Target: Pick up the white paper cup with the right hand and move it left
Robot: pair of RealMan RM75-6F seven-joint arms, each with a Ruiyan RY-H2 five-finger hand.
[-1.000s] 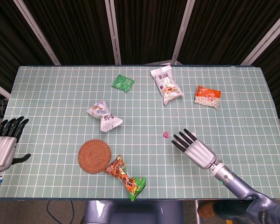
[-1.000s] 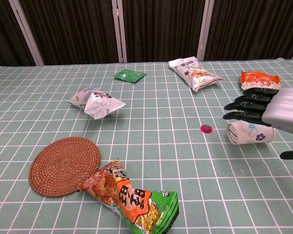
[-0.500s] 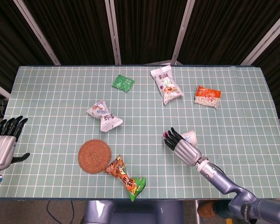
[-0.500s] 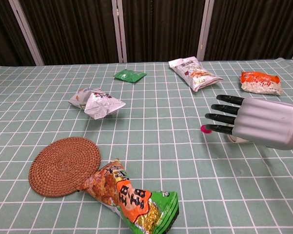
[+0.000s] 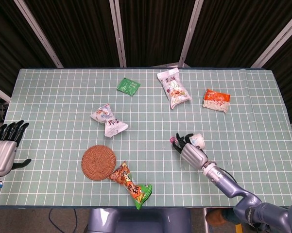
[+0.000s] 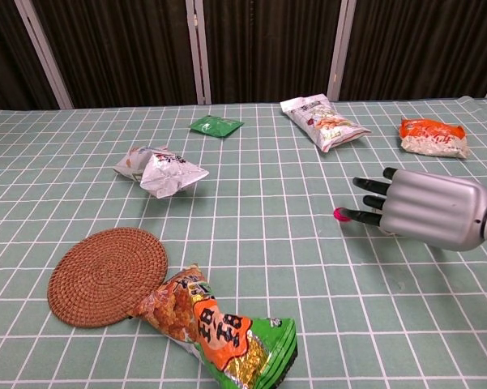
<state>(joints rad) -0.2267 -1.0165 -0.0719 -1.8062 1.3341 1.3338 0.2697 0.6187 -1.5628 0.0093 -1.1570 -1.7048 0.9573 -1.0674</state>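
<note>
While lying tipped beside the pink disc (image 5: 173, 140), paper cup (image 5: 197, 141) covered by right hand (image 5: 190, 151); grasp impossible to tell.

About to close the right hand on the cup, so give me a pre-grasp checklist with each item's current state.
1. Right hand is at the white paper cup: ok, it lies against the cup's near side.
2. Cup lies on its side with its mouth clear: ok in the head view; the chest view hides it behind the hand.
3. Fingers wrapped around the cup: cannot tell.
4. Pink disc clear of the fingertips: not ok, it sits right at them.
5. Path leftward over the table: ok, bare mat up to the woven coaster.
6. Left hand out of the way: ok, at the table's edge.
</note>
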